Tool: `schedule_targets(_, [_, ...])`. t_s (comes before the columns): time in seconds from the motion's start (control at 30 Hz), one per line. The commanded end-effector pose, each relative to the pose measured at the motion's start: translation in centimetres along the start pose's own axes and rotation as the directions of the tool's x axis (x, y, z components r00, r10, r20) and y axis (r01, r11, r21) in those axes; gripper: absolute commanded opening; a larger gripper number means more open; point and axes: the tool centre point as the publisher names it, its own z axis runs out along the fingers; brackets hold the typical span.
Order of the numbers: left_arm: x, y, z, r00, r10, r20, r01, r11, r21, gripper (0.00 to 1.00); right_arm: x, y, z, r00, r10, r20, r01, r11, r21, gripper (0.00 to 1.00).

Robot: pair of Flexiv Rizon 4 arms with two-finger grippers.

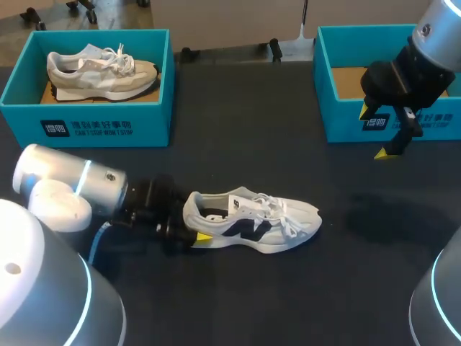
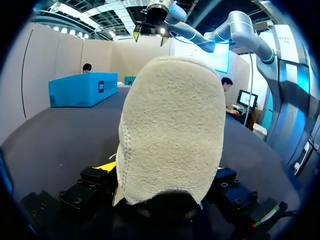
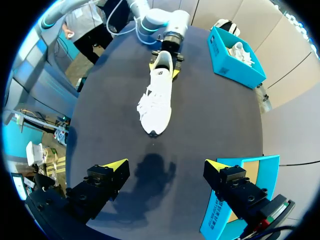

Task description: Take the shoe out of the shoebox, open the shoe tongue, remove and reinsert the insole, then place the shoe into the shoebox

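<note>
Dark print marks the front of the left shoebox [image 1: 29, 119] and the right shoebox [image 1: 344, 124], none legible.

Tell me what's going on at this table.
The left gripper is open around the heel of a white shoe that lies on its side on the table, out of its box. The right gripper hangs open and empty above the table, in front of the right shoebox, which shows no shoe in the part that can be seen. A beige shoe sits in the left shoebox. Nothing shows the insole out.
</note>
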Motion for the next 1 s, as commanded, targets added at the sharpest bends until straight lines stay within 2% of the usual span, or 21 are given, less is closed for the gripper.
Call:
schedule_targets(0.03, [-0.65, -0.11, -0.64, 1.0, 0.008, -0.017, -0.008, 1.0, -0.02, 0.0, -0.1, 0.1, 0.15, 1.0, 0.001, -0.001, -0.001, 1.0, 0.004, 1.0])
schedule_targets(0.43, [-0.83, 0.66, -0.56, 1.0, 0.002, -0.016, -0.002, 1.0, -0.03, 0.0, -0.1, 0.1, 0.15, 1.0, 0.001, -0.001, -0.001, 1.0, 0.004, 1.0])
schedule_targets(1.0, [-0.37, 0.74, -0.47, 1.0, 0.002, -0.005, -0.003, 1.0, -0.027, 0.0, -0.1, 0.1, 0.15, 1.0, 0.001, -0.001, -0.001, 1.0, 0.004, 1.0])
